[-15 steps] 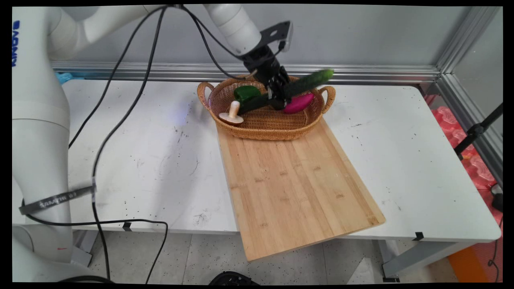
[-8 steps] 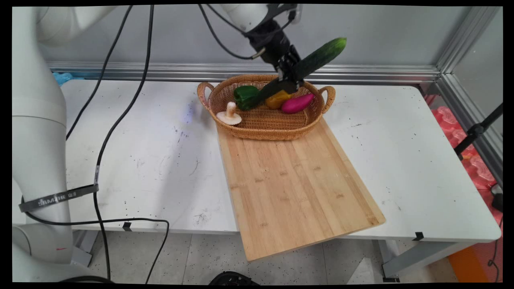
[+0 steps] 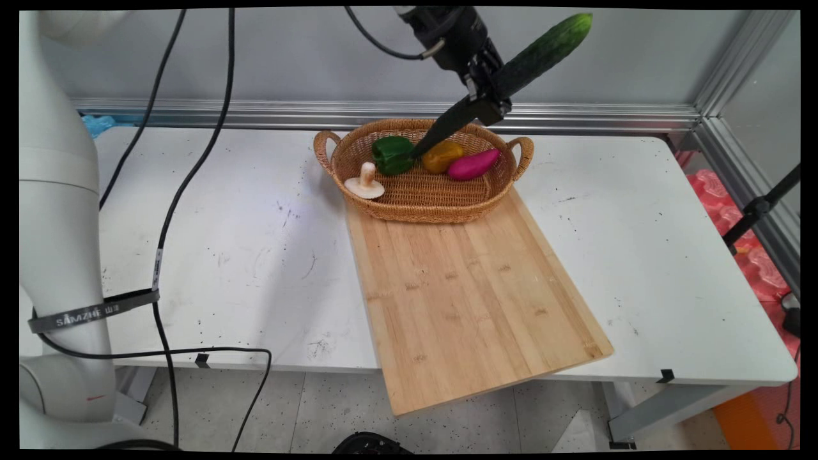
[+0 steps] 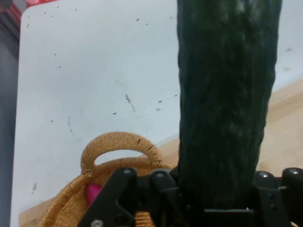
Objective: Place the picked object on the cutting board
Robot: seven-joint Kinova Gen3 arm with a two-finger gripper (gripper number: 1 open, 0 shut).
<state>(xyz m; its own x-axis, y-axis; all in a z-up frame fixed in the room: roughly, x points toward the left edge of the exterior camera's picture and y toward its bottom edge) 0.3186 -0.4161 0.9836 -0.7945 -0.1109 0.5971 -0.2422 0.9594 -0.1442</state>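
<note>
My gripper (image 3: 491,96) is shut on a long dark green cucumber (image 3: 543,50), held high above the back of a wicker basket (image 3: 422,198). The cucumber slants up to the right, its lower end pointing down toward the basket. In the hand view the cucumber (image 4: 226,94) rises from between the black linkage of the gripper (image 4: 222,196) and fills the middle. Inside the basket lie a green pepper (image 3: 391,155), a yellow pepper (image 3: 442,156), a magenta sweet potato (image 3: 473,164) and a mushroom (image 3: 365,183). One basket handle (image 4: 120,147) shows below in the hand view.
A bamboo cutting board (image 3: 466,287) runs from the basket to the table's near edge and overhangs it. Black cables (image 3: 185,185) hang at the left over the white table (image 3: 639,255). An aluminium rail (image 3: 607,116) lines the back wall.
The gripper has lifted the cucumber out of the basket, going up and to the right. The yellow pepper it covered is now uncovered.
</note>
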